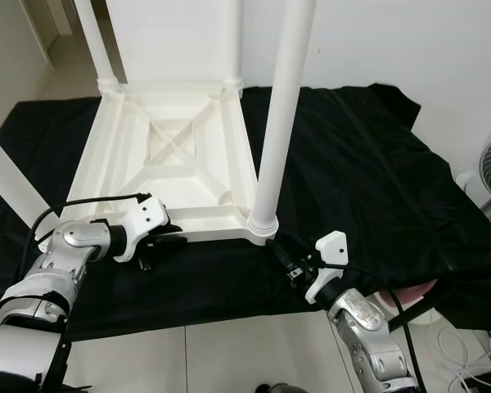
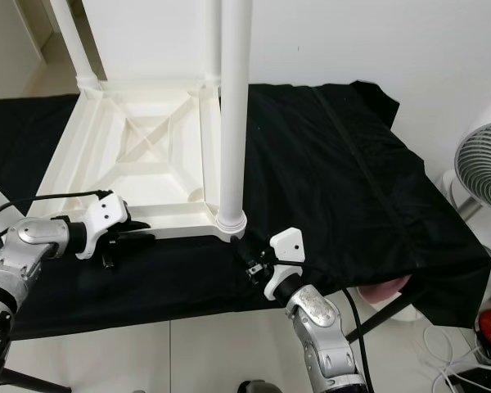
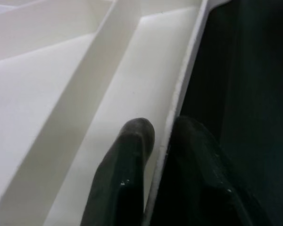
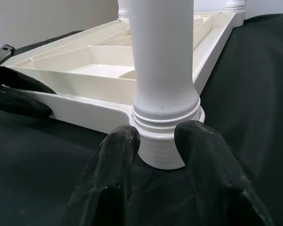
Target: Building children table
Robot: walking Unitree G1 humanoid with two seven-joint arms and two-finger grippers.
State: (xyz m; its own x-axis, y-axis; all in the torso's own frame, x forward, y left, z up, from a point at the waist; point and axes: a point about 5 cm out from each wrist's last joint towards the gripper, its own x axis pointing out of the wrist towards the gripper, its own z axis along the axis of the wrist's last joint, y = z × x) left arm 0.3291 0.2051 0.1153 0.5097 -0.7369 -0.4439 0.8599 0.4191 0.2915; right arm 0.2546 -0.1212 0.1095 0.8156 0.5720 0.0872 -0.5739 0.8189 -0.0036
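The white children's table (image 1: 114,131) lies upside down on a black cloth, ribbed underside up. Legs stand at its corners; the near-right leg (image 1: 280,106) rises from a ringed collar (image 4: 165,113). My left gripper (image 1: 168,237) reaches in from the left at the near rim. In the left wrist view its fingers (image 3: 127,155) straddle that thin rim (image 3: 179,94), one inside and one outside. My right gripper (image 1: 282,258) sits low on the cloth just in front of the near-right leg's base. It is open, and its fingertips (image 4: 118,155) flank the collar without gripping it.
The black cloth (image 1: 376,180) covers a low platform that ends at its front edge above the tiled floor (image 1: 229,352). A white fan (image 2: 483,164) stands at the right, with cables (image 1: 475,368) on the floor below. Another table leg (image 1: 8,184) slants past my left arm.
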